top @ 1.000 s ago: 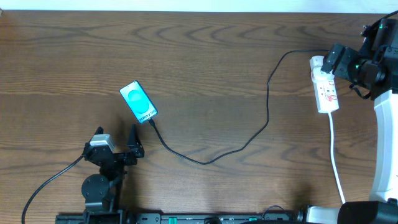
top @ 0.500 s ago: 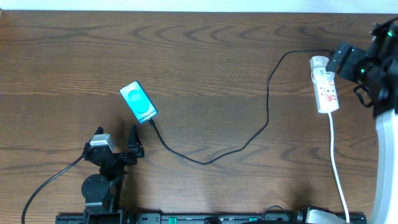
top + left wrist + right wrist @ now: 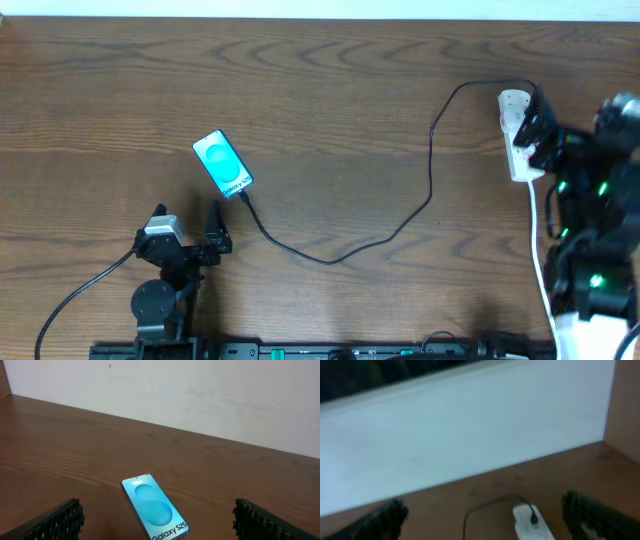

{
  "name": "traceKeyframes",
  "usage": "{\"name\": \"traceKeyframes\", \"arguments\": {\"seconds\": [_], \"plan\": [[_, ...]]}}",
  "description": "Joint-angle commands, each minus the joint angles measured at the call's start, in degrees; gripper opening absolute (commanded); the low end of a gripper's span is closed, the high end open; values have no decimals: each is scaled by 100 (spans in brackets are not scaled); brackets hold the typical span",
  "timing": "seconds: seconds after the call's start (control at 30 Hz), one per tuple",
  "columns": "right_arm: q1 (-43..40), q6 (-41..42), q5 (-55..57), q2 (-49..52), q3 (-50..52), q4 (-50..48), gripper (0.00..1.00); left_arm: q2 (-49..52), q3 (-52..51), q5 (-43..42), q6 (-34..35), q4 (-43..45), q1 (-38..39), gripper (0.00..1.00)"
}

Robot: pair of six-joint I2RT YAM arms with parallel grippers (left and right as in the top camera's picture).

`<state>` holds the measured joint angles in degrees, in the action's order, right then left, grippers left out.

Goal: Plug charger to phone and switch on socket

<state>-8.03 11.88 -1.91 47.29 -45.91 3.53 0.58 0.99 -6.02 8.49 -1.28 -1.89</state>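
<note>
left gripper (image 3: 188, 225) wide open, empty; phone (image 3: 223, 164) at its 1 o'clock, charger (image 3: 430, 190) tip touching phone. right gripper (image 3: 485, 510) wide open, empty, above socket (image 3: 512, 103).

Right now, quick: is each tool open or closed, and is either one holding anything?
Left tool: open, holding nothing, phone ahead of it.
Right tool: open, holding nothing, by the socket.

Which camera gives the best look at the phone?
Left wrist: the small flat cyan-screened phone sits large in the foreground, its Galaxy S25 text readable. Overhead shows it whole but small; the right wrist view misses it.
</note>
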Motion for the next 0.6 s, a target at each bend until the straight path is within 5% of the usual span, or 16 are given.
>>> {"name": "traceKeyframes", "arguments": {"seconds": [0.0, 0.3, 0.57], "plan": [[92, -37, -15, -529, 699, -382, 99, -35, -76, -76, -118, -232, -35, 95], [177, -37, -168, -1856, 2542, -1825, 99, -35, -76, -76, -118, -232, -35, 95], [177, -511, -166, -3016, 3764, -2072, 99, -35, -76, -76, -118, -232, -35, 95]]}}
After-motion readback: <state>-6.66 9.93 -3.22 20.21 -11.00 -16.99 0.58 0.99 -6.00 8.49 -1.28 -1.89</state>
